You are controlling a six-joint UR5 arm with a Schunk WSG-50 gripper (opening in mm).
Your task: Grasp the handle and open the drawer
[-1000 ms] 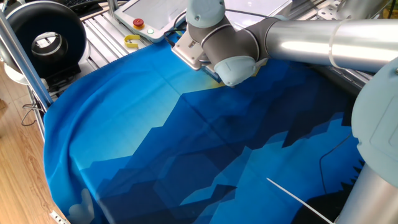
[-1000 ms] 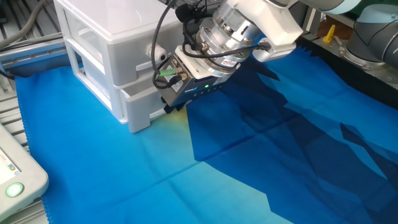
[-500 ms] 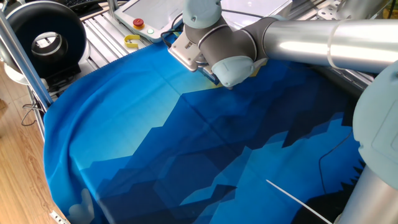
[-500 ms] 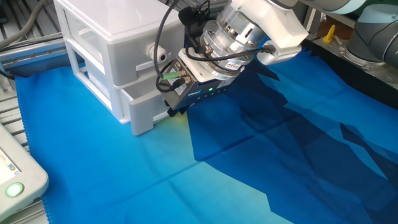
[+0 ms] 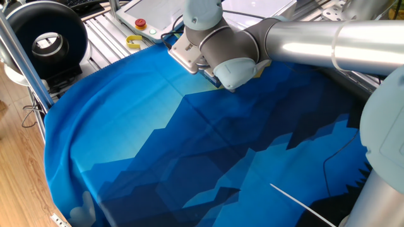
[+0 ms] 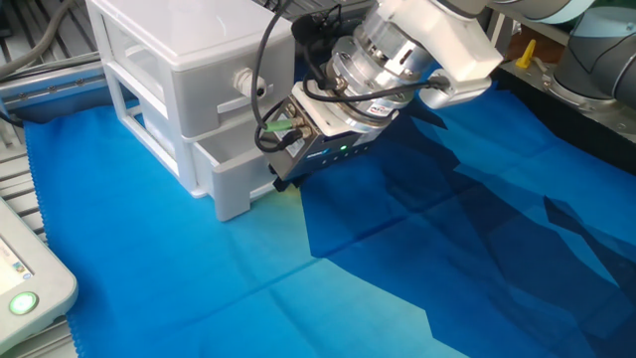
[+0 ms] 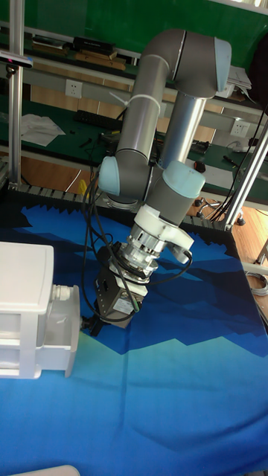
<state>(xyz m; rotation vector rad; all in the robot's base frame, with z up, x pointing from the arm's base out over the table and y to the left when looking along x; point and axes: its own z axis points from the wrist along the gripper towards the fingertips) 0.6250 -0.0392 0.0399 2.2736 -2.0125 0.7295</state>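
One UR5 arm (image 7: 160,119), one white cabinet (image 6: 179,85) with two drawers. The lower drawer (image 6: 234,164) sticks out a bit, at about 9 o'clock from the gripper (image 6: 282,179). The handle's hidden behind the gripper, so can't tell if the fingers are clamped. Blue mountain-print cloth (image 5: 189,164) covers the table; green wall (image 7: 112,18) behind.
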